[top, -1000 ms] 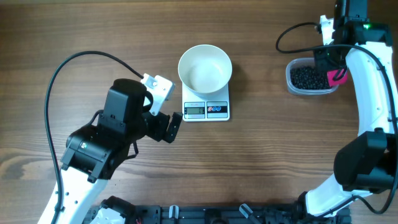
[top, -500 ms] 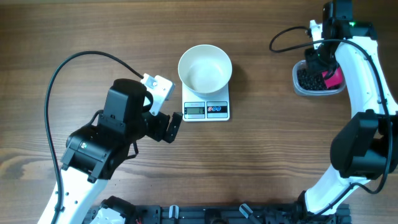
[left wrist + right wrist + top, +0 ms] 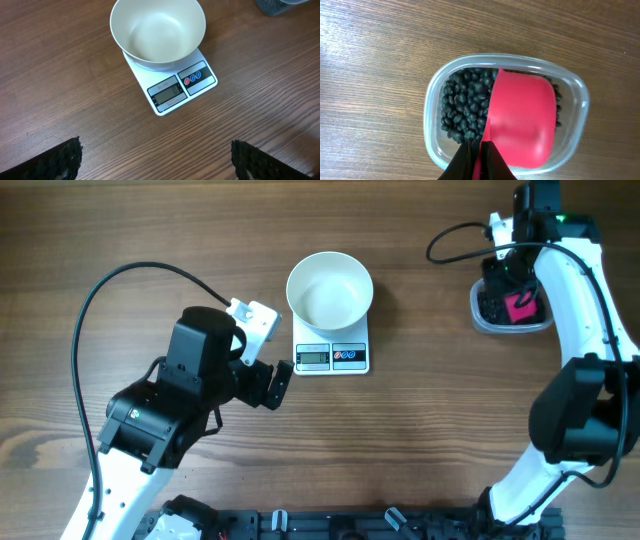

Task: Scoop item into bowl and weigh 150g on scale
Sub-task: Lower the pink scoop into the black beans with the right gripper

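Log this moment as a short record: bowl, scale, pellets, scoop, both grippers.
bowl: round white bowl, empty, sitting on the scale
scale: small white digital kitchen scale, display unreadable
item: small black round pellets in the clear plastic tub
scoop: pink plastic scoop, in the tub over the pellets
right gripper: shut on the scoop's handle
left gripper: open, holding nothing, beside the scale

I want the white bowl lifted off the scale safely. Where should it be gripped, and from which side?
The bowl's rim, from above on the left: thin open wall fits between jaws, it sits upright, empty, nearest the open left gripper.
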Action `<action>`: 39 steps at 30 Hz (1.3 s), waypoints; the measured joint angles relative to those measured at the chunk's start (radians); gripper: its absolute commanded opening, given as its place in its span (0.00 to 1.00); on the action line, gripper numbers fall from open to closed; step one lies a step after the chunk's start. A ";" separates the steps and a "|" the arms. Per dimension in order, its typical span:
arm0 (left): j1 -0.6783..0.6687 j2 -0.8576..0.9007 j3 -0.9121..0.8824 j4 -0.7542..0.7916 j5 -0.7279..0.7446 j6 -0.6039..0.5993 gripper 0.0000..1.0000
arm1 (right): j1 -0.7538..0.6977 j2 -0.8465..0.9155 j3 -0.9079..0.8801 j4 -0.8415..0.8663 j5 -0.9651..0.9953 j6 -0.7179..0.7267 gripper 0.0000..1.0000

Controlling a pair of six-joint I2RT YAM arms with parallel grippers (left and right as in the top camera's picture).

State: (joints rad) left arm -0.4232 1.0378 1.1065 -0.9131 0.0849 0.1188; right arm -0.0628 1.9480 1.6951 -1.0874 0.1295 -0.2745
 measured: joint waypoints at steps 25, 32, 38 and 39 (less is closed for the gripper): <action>0.000 0.000 0.000 0.000 0.000 0.000 1.00 | -0.005 -0.003 0.000 -0.010 -0.131 0.011 0.04; 0.000 0.000 0.000 0.000 0.000 0.000 1.00 | -0.014 -0.004 0.000 -0.013 -0.164 0.012 0.04; 0.000 0.000 0.000 0.000 0.000 0.000 1.00 | -0.117 -0.013 0.000 -0.012 -0.291 0.014 0.04; 0.000 0.000 0.000 0.000 0.000 0.000 1.00 | -0.137 -0.013 0.000 -0.012 -0.323 0.010 0.04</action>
State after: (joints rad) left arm -0.4232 1.0378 1.1065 -0.9131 0.0849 0.1188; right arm -0.2001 1.9350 1.6947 -1.0996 -0.1940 -0.2649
